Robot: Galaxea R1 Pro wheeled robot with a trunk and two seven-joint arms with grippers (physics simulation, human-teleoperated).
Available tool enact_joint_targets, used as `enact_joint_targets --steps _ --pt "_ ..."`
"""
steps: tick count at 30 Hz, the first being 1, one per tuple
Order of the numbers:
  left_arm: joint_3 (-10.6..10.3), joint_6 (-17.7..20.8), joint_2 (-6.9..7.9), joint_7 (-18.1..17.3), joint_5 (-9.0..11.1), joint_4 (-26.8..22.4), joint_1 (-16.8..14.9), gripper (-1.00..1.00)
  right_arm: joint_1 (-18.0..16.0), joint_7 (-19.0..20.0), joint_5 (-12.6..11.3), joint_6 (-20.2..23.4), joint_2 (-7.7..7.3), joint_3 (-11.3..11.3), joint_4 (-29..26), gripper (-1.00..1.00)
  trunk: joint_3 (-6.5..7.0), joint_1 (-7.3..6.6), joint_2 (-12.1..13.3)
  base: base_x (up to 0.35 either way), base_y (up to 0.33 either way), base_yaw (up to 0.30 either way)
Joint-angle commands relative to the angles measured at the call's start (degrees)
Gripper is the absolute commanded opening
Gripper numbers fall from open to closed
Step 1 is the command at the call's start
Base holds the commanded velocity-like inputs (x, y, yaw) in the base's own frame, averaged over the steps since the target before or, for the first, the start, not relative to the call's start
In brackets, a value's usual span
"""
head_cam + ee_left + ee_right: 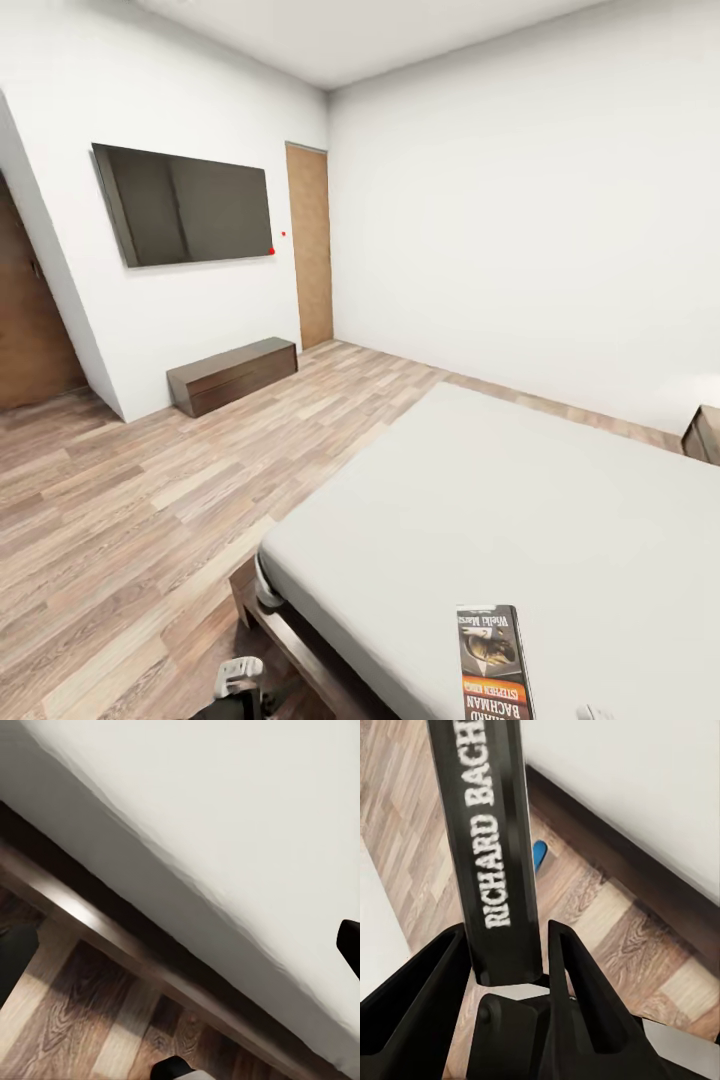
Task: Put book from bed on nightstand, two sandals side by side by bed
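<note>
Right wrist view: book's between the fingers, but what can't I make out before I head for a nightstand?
- Nightstand: head view's right edge cuts it off, so its top is not readable.
- Sandals: one blue sliver in the right wrist view, the rest hidden behind the book; pair and placement unknown.
- Right gripper: fingers flank the book's spine, but pad contact is hidden.
- Left gripper: fingertip at the frame edge, opening unreadable.

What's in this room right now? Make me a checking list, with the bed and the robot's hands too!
Surface: large bed, pale grey mattress, dark wooden frame.
Job's things: thin dark paperback book lettered Richard Bachman, held up; a bit of bright blue sandal on the wood-plank floor; reddish-brown nightstand beyond the bed.
Clutter: nothing seen.
Grippers: right gripper shut on the book; left gripper open, by the bed's edge.
Cables: nothing seen.
Surroundings: black wall television, long low dark bench, wooden door.
</note>
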Motion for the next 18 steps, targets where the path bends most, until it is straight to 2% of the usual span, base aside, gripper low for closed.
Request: enact_joint_targets --steps 1,11,15,18 --pt "0.44 -0.23 -0.01 -0.21 -0.33 0.11 -0.09 1.00 -0.04 0.05 -0.76 0.56 -0.05 0.18 -0.08 -1.00 -0.09 0.02 -0.08 0.000 0.000 0.277" --pt "0.45 -0.39 0.10 0.38 -0.35 0.02 -0.09 1.00 -0.04 0.05 -0.73 0.55 -0.05 0.23 -0.03 -1.00 -0.09 0.02 -0.08 0.000 0.000 0.277" --pt "0.44 -0.47 0.42 3.19 -0.40 -0.10 -0.10 1.00 -0.04 0.05 -0.73 0.55 -0.05 0.19 -0.02 -1.00 -0.09 0.02 -0.08 0.000 0.000 0.277" --pt "0.42 -0.48 0.69 6.83 -0.41 -0.12 -0.12 1.00 -0.04 0.05 -0.73 0.55 -0.05 0.18 -0.02 -1.00 -0.09 0.02 -0.08 0.000 0.000 0.277"
